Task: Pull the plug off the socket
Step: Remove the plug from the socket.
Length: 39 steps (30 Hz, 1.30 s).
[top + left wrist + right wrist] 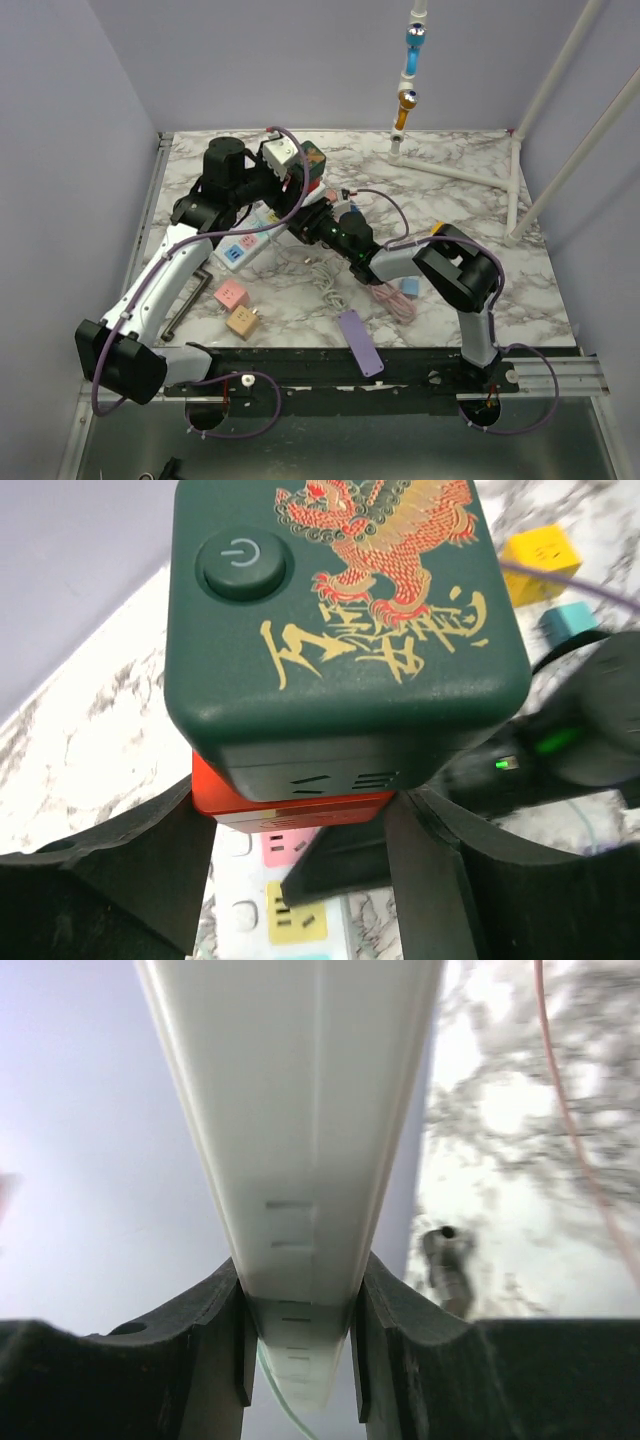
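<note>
The plug is a dark green cube with a gold and red dragon and a red base (340,610). My left gripper (300,815) is shut on its red base; in the top view the left gripper (300,172) holds the plug (314,158) near the back of the table. The white power strip (262,920), with pink and yellow sockets, lies below the plug and looks apart from it. My right gripper (298,1300) is shut on the strip's (300,1110) broad faces. In the top view the right gripper (318,222) is at the strip's (245,243) right end.
A pink cube (231,294), a tan cube (241,321) and a purple bar (360,342) lie near the front edge. A white cable (325,275) and a pink cable (392,298) lie mid-table. A white pipe frame (455,172) stands back right. A yellow cube (542,552) is to the right of the plug.
</note>
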Tool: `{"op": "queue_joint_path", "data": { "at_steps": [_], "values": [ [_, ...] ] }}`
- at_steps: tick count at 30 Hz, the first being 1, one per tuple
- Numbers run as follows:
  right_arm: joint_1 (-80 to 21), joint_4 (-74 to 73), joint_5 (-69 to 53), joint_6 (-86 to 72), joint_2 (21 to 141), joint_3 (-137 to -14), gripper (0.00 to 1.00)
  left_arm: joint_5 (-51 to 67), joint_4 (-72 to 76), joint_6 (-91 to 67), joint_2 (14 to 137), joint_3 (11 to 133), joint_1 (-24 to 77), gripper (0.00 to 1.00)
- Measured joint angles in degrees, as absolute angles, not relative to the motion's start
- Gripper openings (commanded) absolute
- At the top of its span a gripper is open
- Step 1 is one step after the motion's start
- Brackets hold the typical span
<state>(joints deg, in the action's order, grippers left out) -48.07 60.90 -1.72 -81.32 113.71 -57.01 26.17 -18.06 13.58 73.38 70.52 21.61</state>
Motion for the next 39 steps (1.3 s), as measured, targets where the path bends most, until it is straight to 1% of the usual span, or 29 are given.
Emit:
{"op": "queue_joint_path", "data": {
  "at_steps": [7,8,9,10,11,14,15,17,21,25,29,33,39],
  "values": [
    [-45.8,56.3,0.8,-81.1,118.9,-55.4,0.01,30.9,-18.2,11.0,67.2,72.7,22.5,0.0],
    [-45.6,55.5,1.3,-80.6,118.9,-55.4,0.01,31.9,-18.2,10.5,66.4,72.8,22.5,0.0],
    [-45.5,55.1,1.9,-79.9,118.8,-55.7,0.06,32.8,-18.3,10.1,65.9,72.9,22.5,0.0],
    [-45.4,54.5,2.4,-79.3,118.8,-56.1,0.17,33.7,-18.5,9.8,65.6,73.1,22.5,0.0],
    [-45.4,53.9,2.9,-78.7,118.8,-56.3,0.26,34.5,-18.7,9.7,65.5,73.5,22.5,0.0],
    [-45.4,52.4,3.8,-77.5,118.8,-56.9,0.49,36.8,-20.1,9.9,65.5,74.3,22.2,0.0],
    [-45.4,51.8,3.8,-77.1,118.8,-57.1,0.63,37.6,-21.0,10.2,65.5,74.7,22.1,0.0],
    [-45.4,50.3,3.6,-76.4,118.8,-58.1,1.0,39.7,-23.0,11.0,65.5,75.7,21.4,0.0],
    [-45.4,48.2,1.2,-73.5,118.8,-60.0,1.0,44.2,-28.0,13.7,65.5,78.4,19.6,0.0],
    [-45.3,47.4,-3.5,-67.5,116.5,-58.6,1.0,49.0,-35.1,19.3,65.3,80.6,18.3,0.0],
    [-45.3,47.0,-11.2,-58.6,109.0,-53.7,1.0,53.2,-43.2,24.7,64.5,81.5,17.4,0.0],
    [-45.3,44.4,-18.8,-49.5,98.3,-50.2,1.0,55.9,-49.1,28.6,63.7,81.7,16.3,0.0],
    [-45.5,32.7,-21.3,-37.2,82.2,-47.9,1.0,58.0,-54.6,32.0,61.9,81.0,15.7,0.0]
  ]
}}
